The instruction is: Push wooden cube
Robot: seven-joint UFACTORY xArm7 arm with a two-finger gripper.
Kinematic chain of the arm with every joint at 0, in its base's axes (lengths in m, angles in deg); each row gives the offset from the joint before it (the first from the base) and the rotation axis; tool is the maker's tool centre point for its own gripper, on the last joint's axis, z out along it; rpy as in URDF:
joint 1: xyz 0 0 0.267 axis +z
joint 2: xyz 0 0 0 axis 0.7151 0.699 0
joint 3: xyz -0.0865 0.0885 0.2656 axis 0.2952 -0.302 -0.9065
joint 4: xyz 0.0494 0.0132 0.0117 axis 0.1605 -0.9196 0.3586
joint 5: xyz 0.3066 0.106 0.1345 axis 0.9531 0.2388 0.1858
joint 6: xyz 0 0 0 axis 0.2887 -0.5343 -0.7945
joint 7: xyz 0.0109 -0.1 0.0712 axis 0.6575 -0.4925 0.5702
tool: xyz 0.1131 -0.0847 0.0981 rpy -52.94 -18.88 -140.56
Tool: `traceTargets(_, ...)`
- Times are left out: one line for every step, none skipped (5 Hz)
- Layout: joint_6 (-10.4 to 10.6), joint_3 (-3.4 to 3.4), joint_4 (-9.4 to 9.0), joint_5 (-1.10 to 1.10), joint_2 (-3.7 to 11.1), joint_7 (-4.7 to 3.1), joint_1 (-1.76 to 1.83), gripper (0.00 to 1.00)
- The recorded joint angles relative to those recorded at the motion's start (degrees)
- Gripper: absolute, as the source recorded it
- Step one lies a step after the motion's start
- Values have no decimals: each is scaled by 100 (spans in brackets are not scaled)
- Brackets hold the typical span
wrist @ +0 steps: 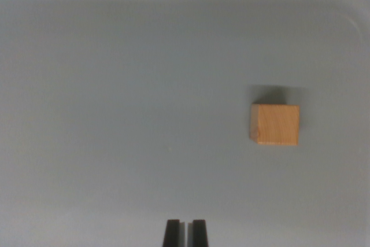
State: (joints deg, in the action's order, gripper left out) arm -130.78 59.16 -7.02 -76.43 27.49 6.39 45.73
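Gripper [185,232] fingers pressed nearly together, empty, well apart from the wooden cube [276,124] on the grey surface [115,114].

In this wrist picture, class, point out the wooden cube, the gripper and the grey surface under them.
wooden cube [276,124]: wrist view, middle of its top face.
gripper [185,233]: wrist view, bottom edge, on the narrow slit between its nearly closed jaws.
grey surface [115,114]: wrist view, bare area left of the cube.

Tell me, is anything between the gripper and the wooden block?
No. In the wrist view, only bare grey surface lies between the gripper and the wooden block.
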Motion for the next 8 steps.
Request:
traceTargets(226, 36, -164, 12, 56, -59, -30, 0)
traceTargets(226, 36, -164, 12, 56, -59, -30, 0)
traceTargets(456, 73, -331, 25, 113, -120, -61, 0)
traceTargets(456, 73, -331, 25, 113, -120, -61, 0)
traceTargets(711, 114, -517, 39, 175, -186, -95, 0)
traceTargets(711, 114, -517, 39, 175, -186, -95, 0)
traceTargets(970, 156, -704, 53, 239, -254, -130, 0)
traceTargets(970, 156, -704, 53, 239, -254, -130, 0)
